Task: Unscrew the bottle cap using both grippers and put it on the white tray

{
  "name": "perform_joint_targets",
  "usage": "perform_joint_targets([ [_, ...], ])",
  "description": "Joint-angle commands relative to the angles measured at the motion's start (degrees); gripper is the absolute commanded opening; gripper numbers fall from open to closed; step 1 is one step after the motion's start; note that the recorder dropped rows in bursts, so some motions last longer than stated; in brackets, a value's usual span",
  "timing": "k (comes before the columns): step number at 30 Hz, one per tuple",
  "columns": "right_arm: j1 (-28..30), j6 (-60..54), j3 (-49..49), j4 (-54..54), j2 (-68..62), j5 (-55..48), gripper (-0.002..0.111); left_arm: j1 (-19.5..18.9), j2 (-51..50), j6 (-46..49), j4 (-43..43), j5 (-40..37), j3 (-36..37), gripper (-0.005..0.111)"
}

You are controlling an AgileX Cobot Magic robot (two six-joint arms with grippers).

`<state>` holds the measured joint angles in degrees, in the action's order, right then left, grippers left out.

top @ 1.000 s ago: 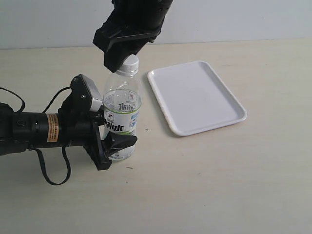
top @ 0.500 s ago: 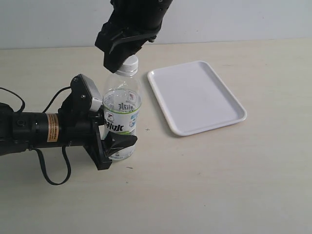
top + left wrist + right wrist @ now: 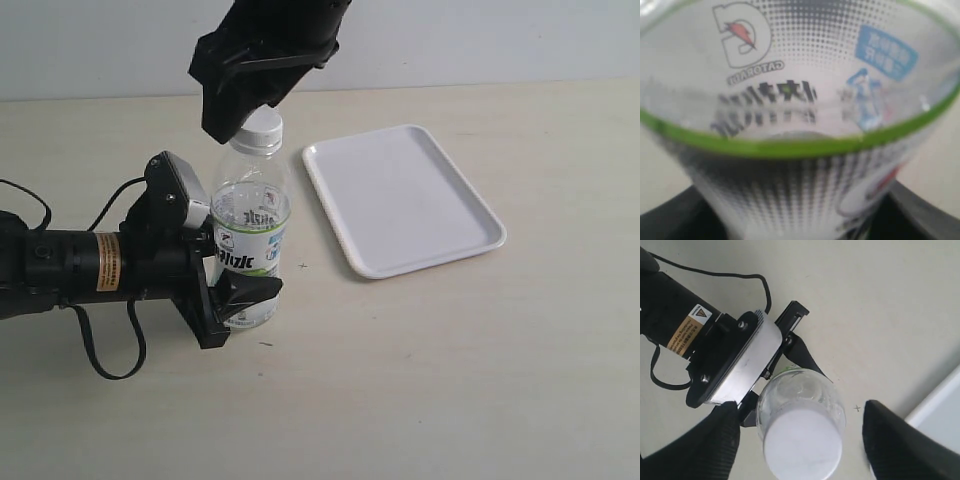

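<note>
Showing the exterior view, the bottle [image 3: 250,215] stands upright on the pale table [image 3: 450,380], with the white tray [image 3: 400,200] lying flat at about 2 o'clock from it, apart from it and bare. The left gripper [image 3: 240,295] reaches in from 9 o'clock and is clamped across the lower part of the labelled body, one finger in front and one behind; its wrist view is filled by the label held close against the black fingers. The bottle cap [image 3: 263,123] sits on the neck. The right gripper [image 3: 802,440] hangs from 12 o'clock over the top of the bottle with its jaws spread wide, one finger on either side of the cap and a clear gap to each, so it holds nothing. Compared with one second ago, this claw has opened wider and risen slightly: then a finger overlapped the cap's edge, and still does, but now more of the cap shows. Bottle, left gripper and tray lie where they did.
</note>
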<state>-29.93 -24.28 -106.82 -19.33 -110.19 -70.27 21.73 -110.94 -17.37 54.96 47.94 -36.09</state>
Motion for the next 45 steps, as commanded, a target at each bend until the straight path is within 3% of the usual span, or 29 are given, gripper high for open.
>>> perform_joint_targets([
  [1,0.0,4.5,-0.4,2.3,1.9,0.3,0.067,0.1,0.9,-0.2,-0.4,2.3,-0.6,0.000],
  [12,0.0,8.0,-0.3,2.4,3.3,0.3,0.064,0.1,0.9,-0.2,-0.1,2.3,-0.6,0.000],
  [27,0.0,8.1,8.4,4.7,9.2,2.0,0.064,0.1,0.9,-0.4,-0.1,2.1,-0.6,0.000],
  [34,0.0,9.3,8.4,4.6,7.7,4.5,0.080,0.1,0.9,-0.5,-0.1,2.1,-0.6,0.000],
  [45,0.0,7.4,8.4,4.4,5.3,6.7,0.080,0.1,0.9,-0.2,-0.1,2.2,-0.6,0.000],
])
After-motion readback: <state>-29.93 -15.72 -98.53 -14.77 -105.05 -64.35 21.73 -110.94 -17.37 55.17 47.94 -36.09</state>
